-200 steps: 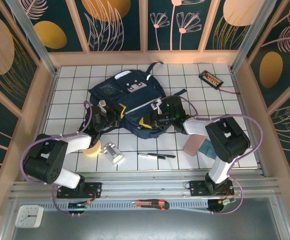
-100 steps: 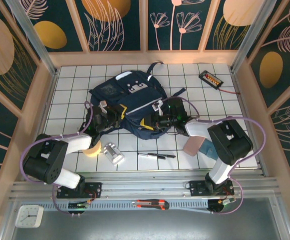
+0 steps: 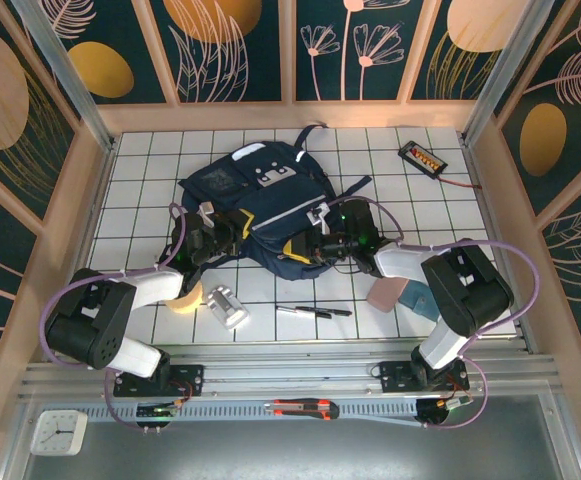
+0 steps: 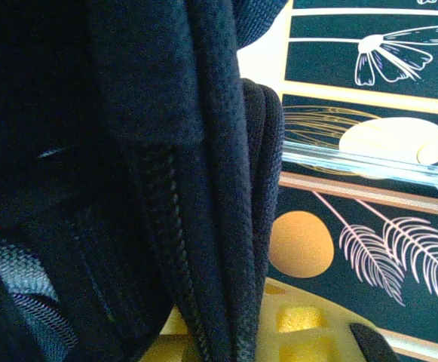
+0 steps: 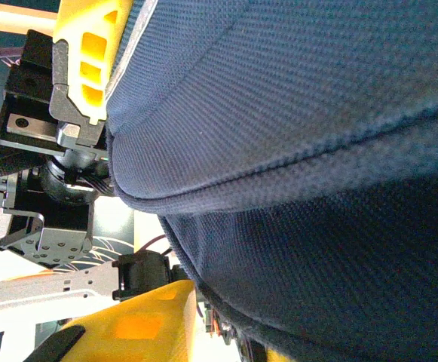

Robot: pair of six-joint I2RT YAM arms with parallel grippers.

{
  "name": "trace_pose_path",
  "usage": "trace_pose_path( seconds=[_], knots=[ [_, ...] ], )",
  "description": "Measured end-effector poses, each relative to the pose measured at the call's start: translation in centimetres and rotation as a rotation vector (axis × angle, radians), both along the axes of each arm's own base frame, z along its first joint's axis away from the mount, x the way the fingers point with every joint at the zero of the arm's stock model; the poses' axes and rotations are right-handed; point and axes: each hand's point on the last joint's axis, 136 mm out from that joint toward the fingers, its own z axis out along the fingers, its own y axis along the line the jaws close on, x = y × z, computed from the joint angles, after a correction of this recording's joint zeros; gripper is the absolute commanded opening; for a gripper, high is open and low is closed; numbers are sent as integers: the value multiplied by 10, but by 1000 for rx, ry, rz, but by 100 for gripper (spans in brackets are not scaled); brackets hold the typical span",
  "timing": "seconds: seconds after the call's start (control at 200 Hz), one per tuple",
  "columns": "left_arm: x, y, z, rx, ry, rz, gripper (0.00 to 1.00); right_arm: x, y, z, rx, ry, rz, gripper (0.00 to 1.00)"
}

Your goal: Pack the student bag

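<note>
My left gripper [image 3: 232, 228] clenched the bag [image 3: 260, 195] edge at eight o'clock. My right gripper [image 3: 305, 245], at five o'clock, straddled fabric, and I couldn't tell whether it gripped. Both needed to pull apart evenly.

Some of the loose items — pen [image 3: 313, 312], silver cylinder [image 3: 227, 306], pink notebook [image 3: 383, 293]

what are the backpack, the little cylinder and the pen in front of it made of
Backpack: woven synthetic fabric by the look, matte navy; the right wrist view shows its coarse weave and seams.
Cylinder: probably metal, silvery with a dull sheen, though plastic is possible.
Pen: dark barrel, silvery end, plastic or metal; too small to tell.
</note>
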Motion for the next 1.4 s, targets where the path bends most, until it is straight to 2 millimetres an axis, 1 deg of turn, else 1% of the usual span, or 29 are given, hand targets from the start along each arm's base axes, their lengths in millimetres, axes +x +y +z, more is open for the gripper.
trace_pose_path(
  seconds=[0.21,0.495,0.651,0.756,1.191,1.261,1.401],
  knots=[
    [-2,1,1,-1,-2,0,0,-3,-1,-2,0,4,1,27],
    [-3,1,1,0,-2,0,0,-5,-2,0,4,-3,1,27],
    [-3,1,1,-1,-2,0,0,-6,-2,1,6,-3,3,33],
    [-3,1,1,0,-2,0,0,-7,-1,2,7,-4,5,34],
    [-3,1,1,-1,-2,0,0,-11,-2,2,4,-7,12,32],
    [-3,1,1,-1,-2,0,0,-12,-3,3,4,-10,13,30],
    [-3,1,1,0,-1,0,0,-14,-4,2,1,-6,14,24]
  ],
)
